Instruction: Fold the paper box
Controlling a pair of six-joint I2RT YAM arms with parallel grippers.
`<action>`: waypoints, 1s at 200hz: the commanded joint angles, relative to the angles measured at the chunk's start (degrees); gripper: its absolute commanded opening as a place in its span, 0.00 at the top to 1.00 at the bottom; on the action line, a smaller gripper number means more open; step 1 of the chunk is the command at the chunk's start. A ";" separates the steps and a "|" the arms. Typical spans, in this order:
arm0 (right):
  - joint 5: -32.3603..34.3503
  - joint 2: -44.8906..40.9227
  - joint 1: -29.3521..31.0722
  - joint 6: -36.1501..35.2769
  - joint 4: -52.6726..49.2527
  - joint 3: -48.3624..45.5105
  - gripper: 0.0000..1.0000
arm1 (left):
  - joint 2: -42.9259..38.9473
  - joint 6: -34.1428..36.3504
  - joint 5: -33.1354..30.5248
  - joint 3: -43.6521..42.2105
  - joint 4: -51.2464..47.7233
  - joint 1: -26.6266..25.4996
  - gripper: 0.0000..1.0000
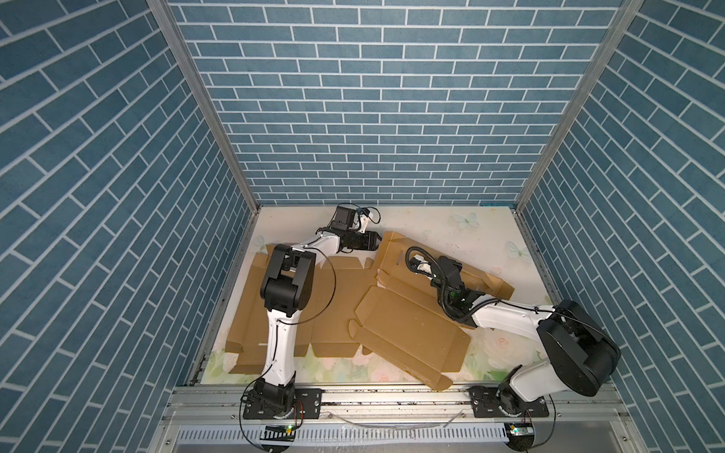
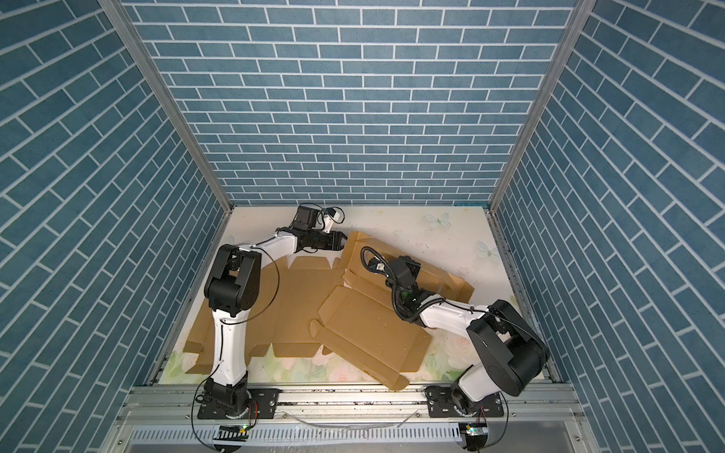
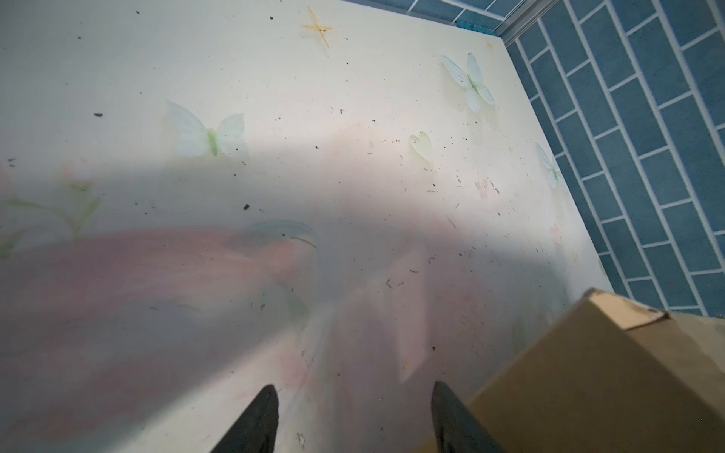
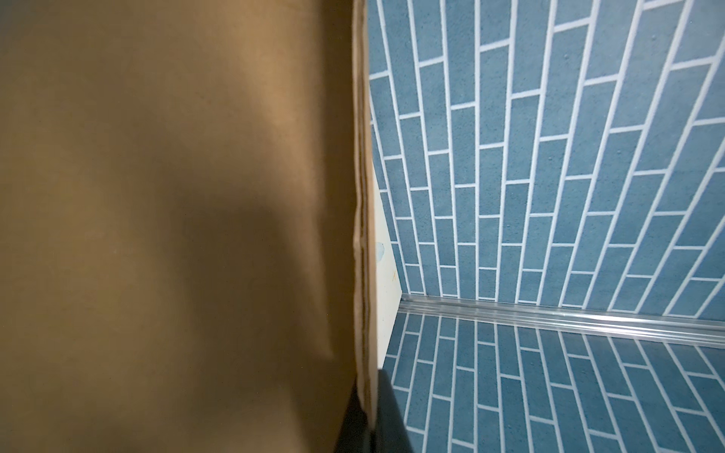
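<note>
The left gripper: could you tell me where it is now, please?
In both top views the left gripper sits far back, left of centre, open beside the far corner of the raised cardboard panel.

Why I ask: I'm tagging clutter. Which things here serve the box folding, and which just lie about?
Job:
- cardboard blank, one panel raised
- right gripper, shut on its edge
- left gripper, open beside its corner

Lying about:
- second flat blank, no gripper on it, likely spare
- dark specks on the floral table cover
</note>
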 commanded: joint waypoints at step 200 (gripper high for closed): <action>-3.13 -1.60 -7.74 -11.63 18.17 -0.94 1.00 | -0.84 -5.62 13.93 8.22 7.55 4.62 0.39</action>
